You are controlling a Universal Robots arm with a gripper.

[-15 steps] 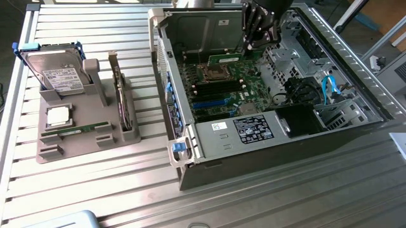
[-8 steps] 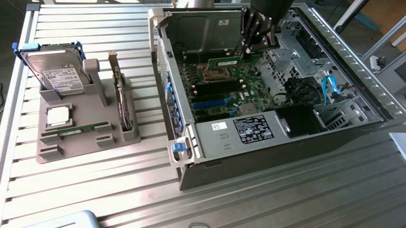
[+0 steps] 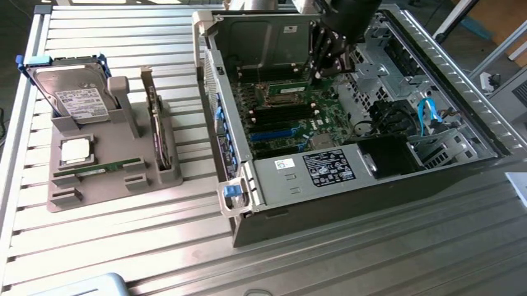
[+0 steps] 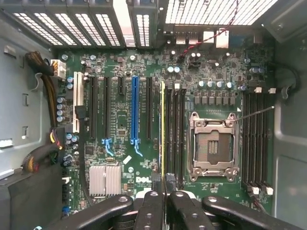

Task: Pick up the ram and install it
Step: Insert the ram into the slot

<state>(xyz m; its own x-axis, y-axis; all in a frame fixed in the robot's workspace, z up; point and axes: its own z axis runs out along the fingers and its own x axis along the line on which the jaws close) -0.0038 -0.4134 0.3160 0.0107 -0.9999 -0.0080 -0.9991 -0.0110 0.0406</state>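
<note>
Our claw [image 4: 166,191] is drawn in narrow, fingertips almost together, low inside the open computer case [image 3: 371,197]. It sits right at one end of the ram [image 4: 162,129]. We see that stick edge-on, a thin green-yellow line standing along a memory slot on the motherboard [image 4: 211,72]; we cannot tell whether the fingers actually pinch it. In the exterior view the claw [image 3: 327,65] hangs at the end of the same green strip [image 3: 287,87].

Black empty slots [image 4: 176,134] crowd just beside the ram, between it and the open processor socket [image 4: 212,146]. On the ram's other side run dark expansion slots and a blue one [image 4: 134,110], with a finned heat sink [image 4: 104,179] near them. A bundle of yellow cables [image 4: 45,91] hugs the case wall.

Well apart, on the table [image 3: 165,246] at the exterior view's left, a grey holder [image 3: 99,185] carries a hard drive [image 3: 78,95], a silver processor chip [image 3: 76,150], an upright expansion card [image 3: 155,123] and another green stick [image 3: 111,167].
</note>
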